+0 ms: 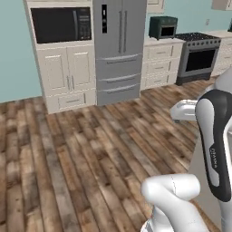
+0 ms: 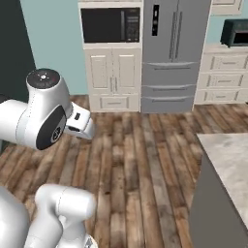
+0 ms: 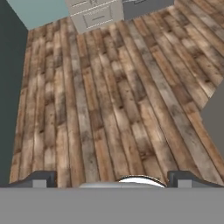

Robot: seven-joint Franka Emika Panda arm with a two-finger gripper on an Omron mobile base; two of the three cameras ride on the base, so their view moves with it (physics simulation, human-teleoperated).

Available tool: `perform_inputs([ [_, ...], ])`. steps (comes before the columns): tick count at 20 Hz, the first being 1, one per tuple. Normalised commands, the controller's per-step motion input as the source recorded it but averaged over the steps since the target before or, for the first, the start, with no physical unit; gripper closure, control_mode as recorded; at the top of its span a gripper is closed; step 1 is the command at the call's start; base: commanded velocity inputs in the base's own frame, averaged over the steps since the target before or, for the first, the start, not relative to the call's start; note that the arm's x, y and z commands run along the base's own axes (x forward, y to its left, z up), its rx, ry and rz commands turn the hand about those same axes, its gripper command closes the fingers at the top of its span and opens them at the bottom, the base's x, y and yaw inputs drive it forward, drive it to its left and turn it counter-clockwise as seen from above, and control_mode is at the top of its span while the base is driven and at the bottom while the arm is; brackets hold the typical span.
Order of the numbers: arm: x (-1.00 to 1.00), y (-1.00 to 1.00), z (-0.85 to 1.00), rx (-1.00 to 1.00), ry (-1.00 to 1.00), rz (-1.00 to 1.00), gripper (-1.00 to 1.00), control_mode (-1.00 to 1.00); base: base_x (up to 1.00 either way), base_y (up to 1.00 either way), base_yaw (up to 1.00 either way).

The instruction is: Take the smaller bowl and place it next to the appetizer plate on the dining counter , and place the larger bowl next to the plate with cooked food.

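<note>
A corner of the dining counter (image 2: 226,156), with its beige marble-look top, shows at the right of the right base view. Its grey side wall (image 3: 216,114) edges the hand view. My gripper (image 3: 111,178) points down at the bare wooden floor. Its two fingertips (image 3: 41,177) stand wide apart, open, with nothing between them. The arm is folded high above the base, well left of the counter corner. Both bowls, the appetizer plate and the plate with cooked food are out of view.
A steel fridge (image 1: 118,50) stands at the far wall. Left of it are white cabinets with a built-in microwave (image 1: 61,25). To its right are a toaster oven (image 1: 162,27) and a stove (image 1: 199,56). Open plank floor (image 1: 90,149) lies between.
</note>
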Motion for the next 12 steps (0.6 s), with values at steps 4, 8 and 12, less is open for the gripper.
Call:
perform_inputs([
  [4, 0.0, 0.0, 0.0, 0.0, 0.0, 0.0, -1.0, 1.0, 1.0, 0.29, -0.25],
  [8, 0.0, 0.0, 0.0, 0.0, 0.0, 0.0, -1.0, 1.0, 1.0, 0.25, -0.25],
  [12, 0.0, 0.0, 0.0, 0.0, 0.0, 0.0, -1.0, 1.0, 1.0, 0.26, -0.27],
])
